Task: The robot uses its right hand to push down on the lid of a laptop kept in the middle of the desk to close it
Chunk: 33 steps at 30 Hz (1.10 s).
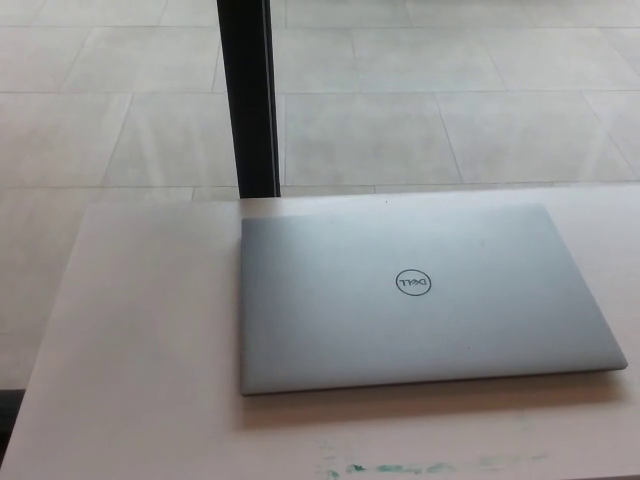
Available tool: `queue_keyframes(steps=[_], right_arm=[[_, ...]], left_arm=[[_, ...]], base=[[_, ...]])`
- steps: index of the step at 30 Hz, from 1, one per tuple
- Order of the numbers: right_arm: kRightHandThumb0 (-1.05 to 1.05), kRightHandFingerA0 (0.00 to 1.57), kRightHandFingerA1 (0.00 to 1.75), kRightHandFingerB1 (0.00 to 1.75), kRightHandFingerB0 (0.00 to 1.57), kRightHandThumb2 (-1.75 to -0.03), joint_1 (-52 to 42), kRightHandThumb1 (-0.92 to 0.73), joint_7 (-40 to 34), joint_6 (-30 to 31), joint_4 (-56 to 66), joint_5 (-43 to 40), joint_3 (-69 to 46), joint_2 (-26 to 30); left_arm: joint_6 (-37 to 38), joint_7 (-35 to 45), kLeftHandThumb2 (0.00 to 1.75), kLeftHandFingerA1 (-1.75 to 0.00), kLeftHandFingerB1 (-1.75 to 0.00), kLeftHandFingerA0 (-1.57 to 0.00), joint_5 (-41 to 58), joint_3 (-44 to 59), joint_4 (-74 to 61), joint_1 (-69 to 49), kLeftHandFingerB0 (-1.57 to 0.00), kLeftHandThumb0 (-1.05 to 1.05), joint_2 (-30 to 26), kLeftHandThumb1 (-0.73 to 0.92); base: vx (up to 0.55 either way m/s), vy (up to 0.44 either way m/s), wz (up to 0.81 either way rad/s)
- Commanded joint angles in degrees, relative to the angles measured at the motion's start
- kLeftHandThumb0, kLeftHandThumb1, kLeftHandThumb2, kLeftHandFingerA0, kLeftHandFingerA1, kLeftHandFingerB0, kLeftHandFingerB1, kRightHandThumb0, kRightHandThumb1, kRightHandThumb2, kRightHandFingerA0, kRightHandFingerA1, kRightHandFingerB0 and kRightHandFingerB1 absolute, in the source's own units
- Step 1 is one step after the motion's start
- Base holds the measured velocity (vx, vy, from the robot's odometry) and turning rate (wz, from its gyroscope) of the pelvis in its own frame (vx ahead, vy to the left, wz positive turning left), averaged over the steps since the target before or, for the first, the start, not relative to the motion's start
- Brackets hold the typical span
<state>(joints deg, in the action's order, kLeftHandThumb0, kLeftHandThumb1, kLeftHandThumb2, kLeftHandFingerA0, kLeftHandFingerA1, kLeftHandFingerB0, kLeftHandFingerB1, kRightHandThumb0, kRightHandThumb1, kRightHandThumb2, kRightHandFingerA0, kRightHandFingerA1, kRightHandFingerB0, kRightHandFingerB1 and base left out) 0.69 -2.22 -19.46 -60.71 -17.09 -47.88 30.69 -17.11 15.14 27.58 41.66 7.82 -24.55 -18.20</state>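
Nearest us we see green smudges [400,467] on the desk's front edge. The desk [140,350] is pale and fills the lower frame. On it, about mid-desk and right of centre, lies the laptop [420,300], silver, lid fully shut and flat, round logo [411,284] facing up. Its back edge sits near the desk's far edge. Beyond that we see a black post [249,95] standing upright behind the laptop's left rear corner, then pale tiled floor [450,90]. Neither hand shows, so we cannot tell their state.
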Motion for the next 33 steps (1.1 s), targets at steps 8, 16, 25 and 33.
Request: queue_keyframes(steps=[8,16,25,33], right_arm=[[-0.88,0.37,1.21,0.74,0.16,-0.67,0.62,-0.88,2.33,-3.25,-1.68,-3.34,0.64,1.18],[-0.87,0.33,1.14,0.71,0.22,-0.67,0.47,-0.89,2.85,-3.72,-1.77,-3.67,1.24,1.18],[-0.87,0.36,1.13,0.72,0.19,-0.67,0.60,-0.88,2.31,-2.39,-1.22,-4.11,2.21,1.34],[-0.87,0.33,1.11,0.72,0.21,-0.67,0.10,-0.90,2.25,-3.19,-1.37,-4.06,3.09,1.38]], left_arm=[[-0.35,0.10,1.10,-0.60,-0.56,-0.39,-0.78,-0.99,0.39,-0.22,-0.35,-0.89,-1.17,0.67],[-0.88,-0.05,0.67,-0.55,-0.49,-0.46,-0.80,-1.10,0.75,-0.08,-0.39,-0.94,-1.55,0.88],[-0.93,-0.26,0.67,-0.56,-0.49,-0.45,-0.23,-0.76,-0.23,-0.27,-0.38,-0.94,-1.15,0.88],[-1.40,-0.56,0.67,-0.56,-0.49,-0.45,-0.04,-0.67,-0.83,-0.43,-0.38,-0.93,-1.03,0.89]], base=[[0.00,0.000,0.00],[0.00,0.000,0.00],[0.00,0.000,0.00],[0.00,0.000,0.00]])
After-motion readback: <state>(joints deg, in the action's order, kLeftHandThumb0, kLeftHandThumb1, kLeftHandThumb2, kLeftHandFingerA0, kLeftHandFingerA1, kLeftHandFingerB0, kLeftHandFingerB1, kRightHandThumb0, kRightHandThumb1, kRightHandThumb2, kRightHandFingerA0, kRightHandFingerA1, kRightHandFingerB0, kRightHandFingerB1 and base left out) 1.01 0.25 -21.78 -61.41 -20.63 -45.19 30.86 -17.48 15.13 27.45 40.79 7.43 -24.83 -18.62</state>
